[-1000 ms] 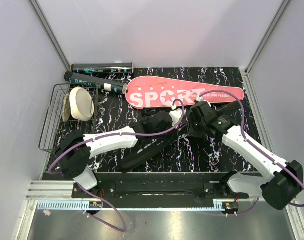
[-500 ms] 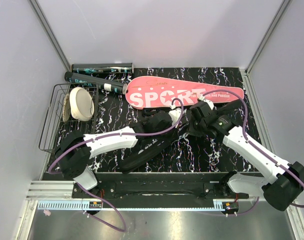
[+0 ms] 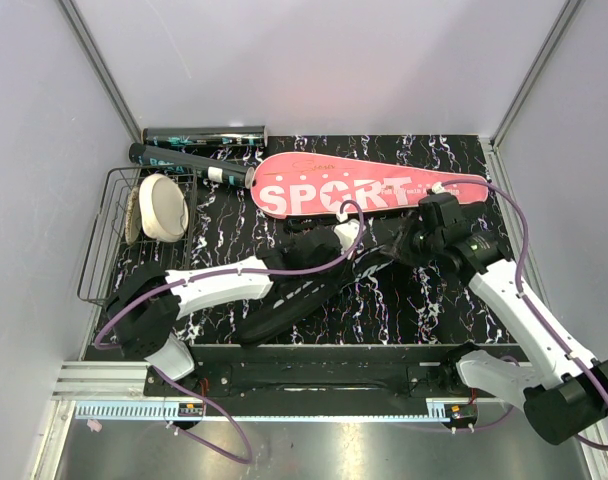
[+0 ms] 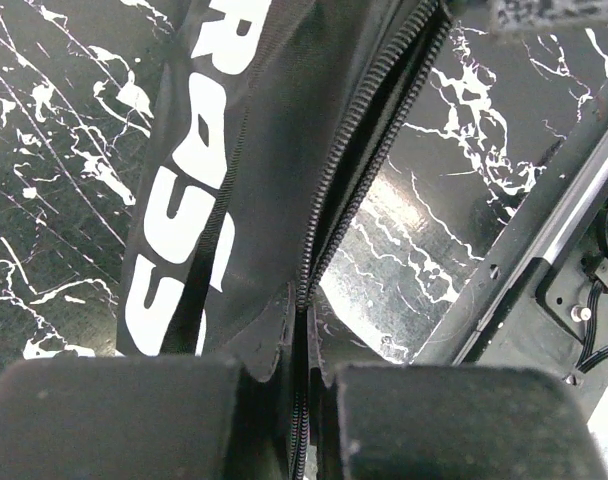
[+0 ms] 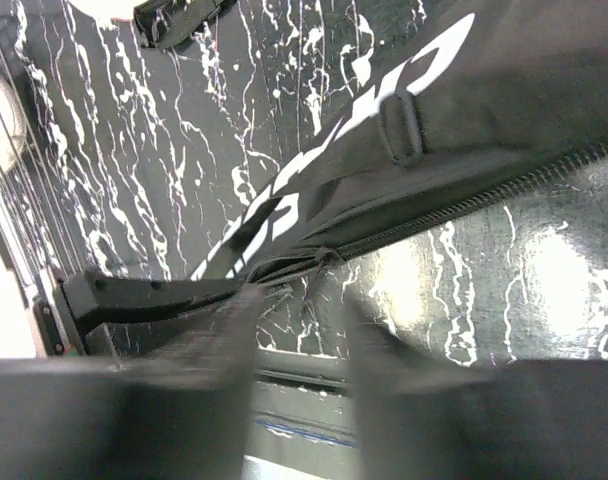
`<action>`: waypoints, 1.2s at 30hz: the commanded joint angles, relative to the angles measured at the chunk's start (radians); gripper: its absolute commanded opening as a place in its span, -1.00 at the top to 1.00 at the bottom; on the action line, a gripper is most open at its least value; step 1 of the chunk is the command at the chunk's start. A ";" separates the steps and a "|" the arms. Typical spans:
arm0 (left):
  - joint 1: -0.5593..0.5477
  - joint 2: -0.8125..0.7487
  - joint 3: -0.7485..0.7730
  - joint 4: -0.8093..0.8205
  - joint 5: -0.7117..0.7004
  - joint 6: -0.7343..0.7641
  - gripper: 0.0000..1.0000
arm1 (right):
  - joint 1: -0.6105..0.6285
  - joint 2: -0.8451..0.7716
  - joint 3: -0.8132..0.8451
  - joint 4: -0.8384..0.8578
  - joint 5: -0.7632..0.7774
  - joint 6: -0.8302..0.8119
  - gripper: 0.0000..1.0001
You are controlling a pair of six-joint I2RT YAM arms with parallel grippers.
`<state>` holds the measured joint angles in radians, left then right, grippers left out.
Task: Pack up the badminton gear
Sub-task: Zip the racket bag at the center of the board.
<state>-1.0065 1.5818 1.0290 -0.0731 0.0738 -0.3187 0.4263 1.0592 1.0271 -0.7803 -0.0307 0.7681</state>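
Black bag (image 3: 284,308) is soft dark fabric with large white lettering and a zip along one edge. In the left wrist view the zip teeth stand parted beyond the jaws and the bag's dark inside shows through the gap. The bag lies mid-bench, its long axis running from 8 o'clock to 2 o'clock in the top view. Left gripper (image 4: 302,375) has its jaws closed on the bag's zip edge, with fabric pinched between them. Right gripper (image 5: 299,310) is motion-blurred at the bag's 2 o'clock end, its jaws a little apart with bench visible between them and the zip pull cord (image 5: 319,265) just ahead. Pink case (image 3: 364,190), marked SPORT, lies just beyond the bag at 12 o'clock, axis 9 to 3 o'clock, broad end at 9. Dark tube (image 3: 204,135) lies along the back wall at 11 o'clock. Wire basket (image 3: 102,250) occupies the 9 o'clock edge. Bare marbled bench shows between basket and bag, and at 5 o'clock towards the near rail (image 3: 314,365).
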 commanded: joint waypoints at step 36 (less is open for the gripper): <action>0.009 -0.085 0.014 -0.028 0.073 0.041 1.00 | -0.176 0.027 -0.125 0.099 0.133 0.366 0.09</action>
<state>-1.0027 1.5661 1.0256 -0.1669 0.0998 -0.2882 0.2543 1.0721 0.9188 -0.7933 0.0277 1.1191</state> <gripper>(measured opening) 0.050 0.522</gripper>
